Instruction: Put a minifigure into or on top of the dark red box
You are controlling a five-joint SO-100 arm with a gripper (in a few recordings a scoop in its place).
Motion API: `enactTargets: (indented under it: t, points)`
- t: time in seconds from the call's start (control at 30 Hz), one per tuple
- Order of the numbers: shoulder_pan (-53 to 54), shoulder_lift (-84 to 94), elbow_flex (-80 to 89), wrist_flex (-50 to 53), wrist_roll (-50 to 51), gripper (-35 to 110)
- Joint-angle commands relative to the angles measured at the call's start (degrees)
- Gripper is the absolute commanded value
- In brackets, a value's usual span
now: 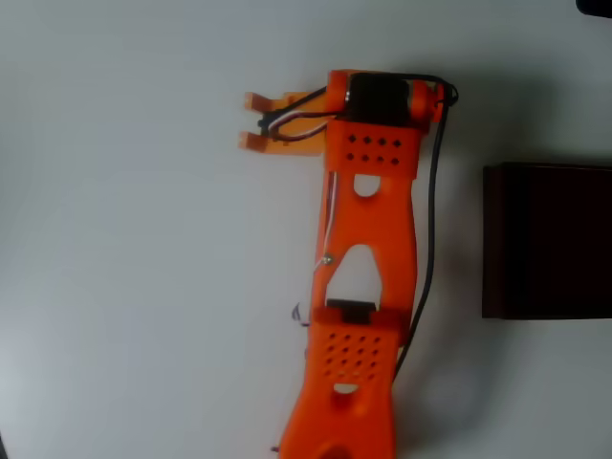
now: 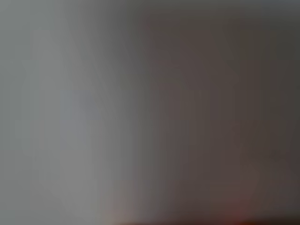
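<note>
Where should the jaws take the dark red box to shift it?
The dark red box looks too broad to span, so probably pinch its left wall from above; that straight edge lies nearest the arm. The nearly closed gripper points straight down.

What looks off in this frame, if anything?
The wrist view is a pure grey-brown blur with no usable detail. Overhead, the end effector is nearly closed and empty, pointing straight down, left of the dark red box at the right edge. Nothing looks spilled or damaged.

The orange arm (image 1: 363, 277) points its nearly shut fingers (image 1: 255, 142) straight down, left of the dark red box (image 1: 545, 239).
</note>
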Motion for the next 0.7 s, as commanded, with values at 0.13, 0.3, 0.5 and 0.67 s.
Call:
enactTargets:
  t: [0.13, 0.3, 0.5, 0.67]
  points:
    - [0.70, 0.44, -1.23, 0.62, -0.62, 1]
    - [0.88, 1.05, -0.79, 0.70, -0.44, 0]
    - [1.58, 5.10, 1.85, 0.88, -0.70, 0]
    - [3.96, 15.29, 10.20, 1.05, -2.20, 0]
